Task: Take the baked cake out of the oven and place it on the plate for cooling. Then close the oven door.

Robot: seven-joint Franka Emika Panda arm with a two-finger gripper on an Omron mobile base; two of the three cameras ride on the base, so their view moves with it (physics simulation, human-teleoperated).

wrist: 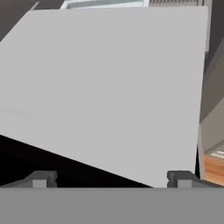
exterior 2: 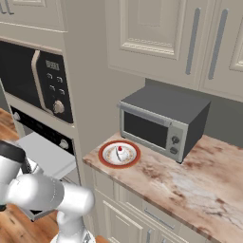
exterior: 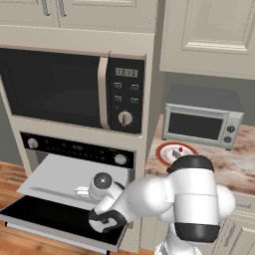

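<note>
In the left base view the oven (exterior: 79,149) sits at centre left under the black microwave (exterior: 74,89), its grey tray (exterior: 60,177) pulled out and the oven door (exterior: 45,214) dropped flat across the lower left of the frame. The arm reaches from the lower right toward that door, and its hand is in view there. The plate (exterior: 164,152) shows at centre right on the counter (exterior: 239,164), partly behind the arm's dark elbow cap, with the baked cake (exterior: 178,152) on it.

The right base view shows what that elbow hides: the whole plate (exterior 2: 105,156) at frame centre, the baked cake (exterior 2: 121,154) resting on its white middle with the cherry on top, just in front of the silver toaster oven (exterior 2: 161,121). The oven (exterior 2: 42,130) appears at the left edge, tray (exterior 2: 47,154) out.

The hand view shows the gripper (wrist: 111,179): its two dark fingertips (wrist: 41,179) stand wide apart at the bottom corners, nothing between them, facing the bare grey tray (wrist: 109,87).
</note>
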